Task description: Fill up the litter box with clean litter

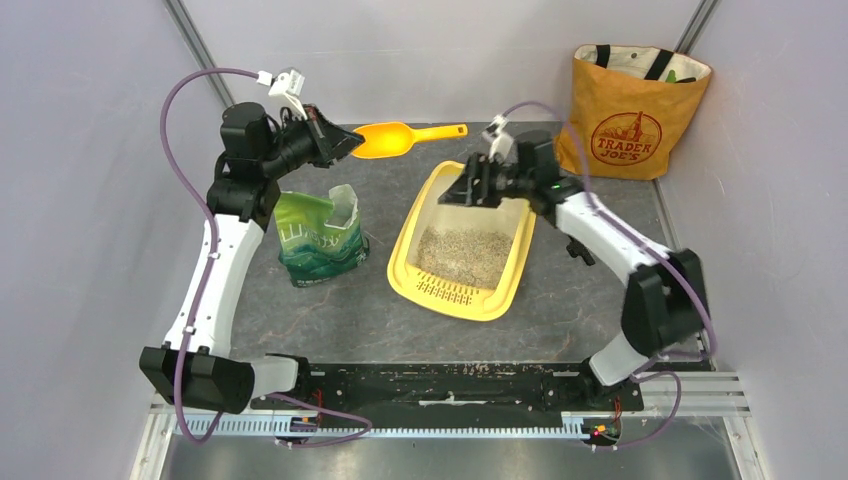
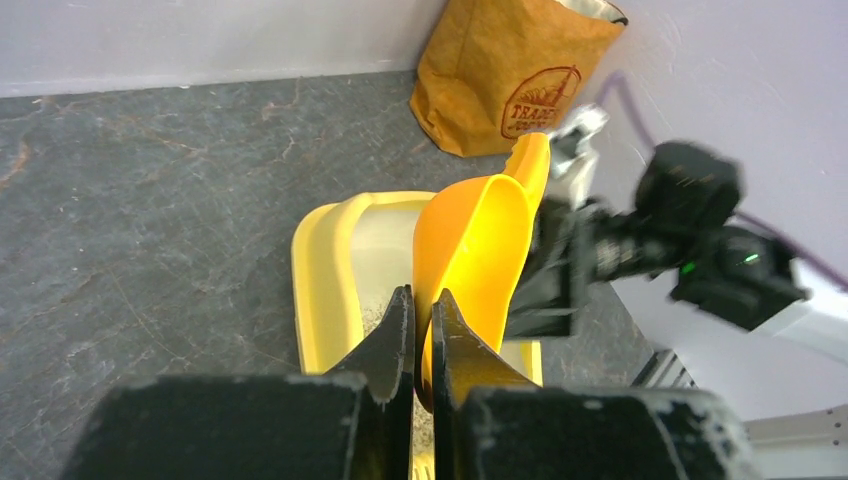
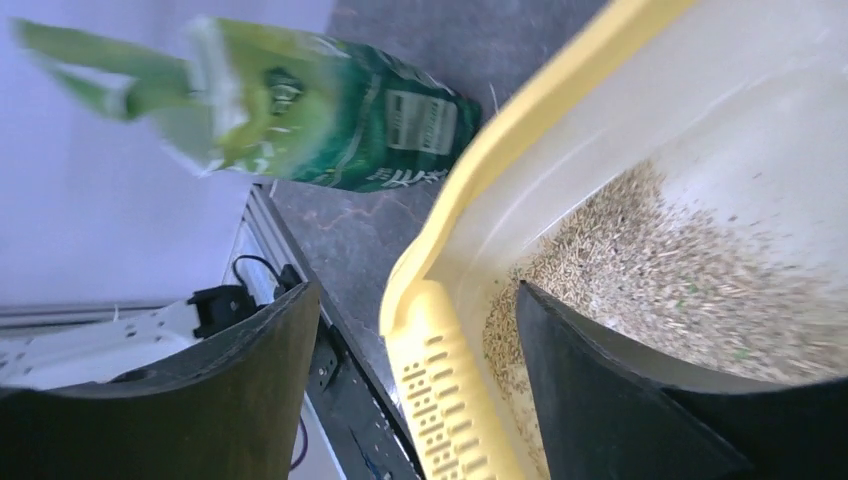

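The yellow litter box lies mid-table, its slotted grate toward the arms. Grey-beige clean litter covers part of its pale floor. My right gripper is over the box's far end and is open. In the right wrist view the rim, grate and litter show past my right gripper, with nothing held. My left gripper hangs at the back left, shut on the orange-yellow scoop. In the left wrist view my left gripper pinches the scoop by its wall.
An open green litter bag stands left of the box, under the left arm. An orange tote bag leans in the back right corner. Walls close in on both sides and the back.
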You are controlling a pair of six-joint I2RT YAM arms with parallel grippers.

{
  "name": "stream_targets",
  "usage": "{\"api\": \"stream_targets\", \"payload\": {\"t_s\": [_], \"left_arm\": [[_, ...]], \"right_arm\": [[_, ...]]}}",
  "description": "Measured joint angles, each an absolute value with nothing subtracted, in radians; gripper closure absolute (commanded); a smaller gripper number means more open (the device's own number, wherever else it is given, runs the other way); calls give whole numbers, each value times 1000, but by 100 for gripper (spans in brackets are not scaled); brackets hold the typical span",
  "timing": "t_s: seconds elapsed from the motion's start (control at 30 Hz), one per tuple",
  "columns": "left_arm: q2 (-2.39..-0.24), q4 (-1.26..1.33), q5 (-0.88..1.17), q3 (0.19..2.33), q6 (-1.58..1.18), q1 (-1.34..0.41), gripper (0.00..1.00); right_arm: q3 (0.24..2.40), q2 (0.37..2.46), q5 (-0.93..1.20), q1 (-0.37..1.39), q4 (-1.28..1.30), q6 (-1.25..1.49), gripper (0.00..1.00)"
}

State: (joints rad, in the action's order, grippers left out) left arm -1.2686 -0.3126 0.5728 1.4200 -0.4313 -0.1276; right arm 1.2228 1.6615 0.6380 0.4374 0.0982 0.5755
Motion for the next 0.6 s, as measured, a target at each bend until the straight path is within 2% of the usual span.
{"api": "stream_targets", "payload": {"t_s": [0.23, 0.4, 0.5, 0.6], "left_arm": [[-1253, -241, 709, 1374, -432, -107, 98], [-1250, -193, 817, 1348, -447, -106, 98], [-1250, -104, 890, 1317, -505, -106, 98], [-1250, -15, 938, 1275, -573, -106, 98]], "right_arm": [[1317, 1422, 853, 198, 299, 422, 5], [1343, 1342, 924, 159, 410, 392, 3], [1364, 1336, 978, 165, 387, 450, 3], [1358, 1342, 1028, 166, 251, 606, 3]]}}
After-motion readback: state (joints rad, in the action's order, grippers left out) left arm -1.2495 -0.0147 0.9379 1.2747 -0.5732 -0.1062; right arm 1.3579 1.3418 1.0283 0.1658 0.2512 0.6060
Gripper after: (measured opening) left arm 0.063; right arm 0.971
